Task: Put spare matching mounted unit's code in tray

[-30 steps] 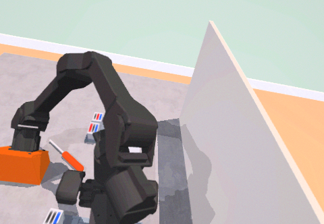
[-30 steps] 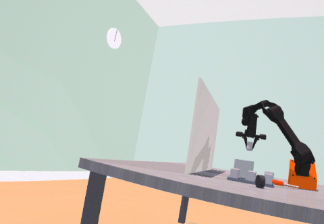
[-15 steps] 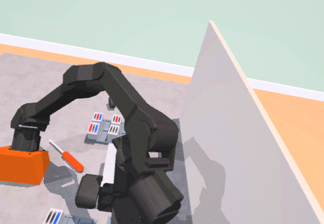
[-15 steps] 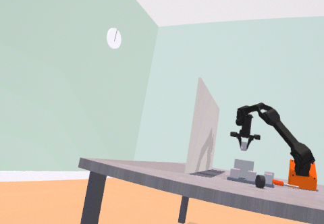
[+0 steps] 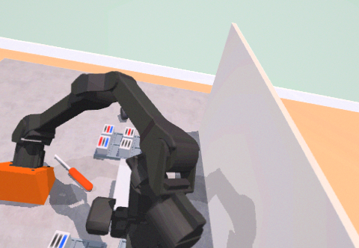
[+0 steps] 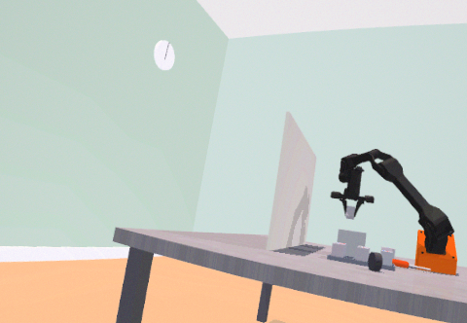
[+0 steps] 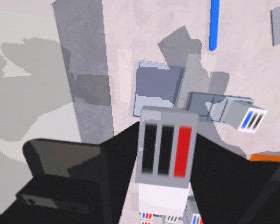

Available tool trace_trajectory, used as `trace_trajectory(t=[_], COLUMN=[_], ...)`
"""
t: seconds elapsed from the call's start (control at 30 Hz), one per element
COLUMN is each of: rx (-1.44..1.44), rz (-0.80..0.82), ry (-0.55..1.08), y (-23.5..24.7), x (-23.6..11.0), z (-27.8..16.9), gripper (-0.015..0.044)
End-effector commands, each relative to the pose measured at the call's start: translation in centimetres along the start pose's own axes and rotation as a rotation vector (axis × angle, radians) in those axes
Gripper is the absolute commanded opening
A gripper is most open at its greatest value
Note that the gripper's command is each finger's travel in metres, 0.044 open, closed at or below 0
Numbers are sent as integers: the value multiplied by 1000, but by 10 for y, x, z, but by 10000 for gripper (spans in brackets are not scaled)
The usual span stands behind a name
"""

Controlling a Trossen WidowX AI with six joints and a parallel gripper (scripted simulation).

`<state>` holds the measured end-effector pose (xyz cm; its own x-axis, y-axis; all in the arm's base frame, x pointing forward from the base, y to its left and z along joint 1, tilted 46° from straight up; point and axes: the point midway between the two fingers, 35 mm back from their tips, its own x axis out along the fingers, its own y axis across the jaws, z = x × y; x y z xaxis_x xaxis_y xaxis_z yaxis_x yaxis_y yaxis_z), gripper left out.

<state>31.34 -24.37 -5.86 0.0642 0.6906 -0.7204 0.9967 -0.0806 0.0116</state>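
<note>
Hand (image 7: 163,165) grips the spare (image 7: 166,150) above the grey bench (image 6: 204,250), over a tray (image 7: 158,87); its coded end faces the wrist camera, its length running down between the fingers; grey block, two black bars and one red; pale green walls, orange floor.

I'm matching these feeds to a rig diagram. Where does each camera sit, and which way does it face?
Top: above the table, angled down at the arm, orange base and tall panel.
Exterior: low, off the table's corner, facing the whole arm and panel.
Wrist: on the gripper, looking down past the held spare at the tray.
Shared: top and exterior both show the screwdriver.
</note>
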Motion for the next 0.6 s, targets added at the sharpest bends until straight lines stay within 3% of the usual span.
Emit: trace_trajectory(t=[0.0,0.57], rx=[7,5], rz=[-1,-2], ry=[7,7], y=[0,2], x=[5,18], z=[0,1], gripper=[0,0])
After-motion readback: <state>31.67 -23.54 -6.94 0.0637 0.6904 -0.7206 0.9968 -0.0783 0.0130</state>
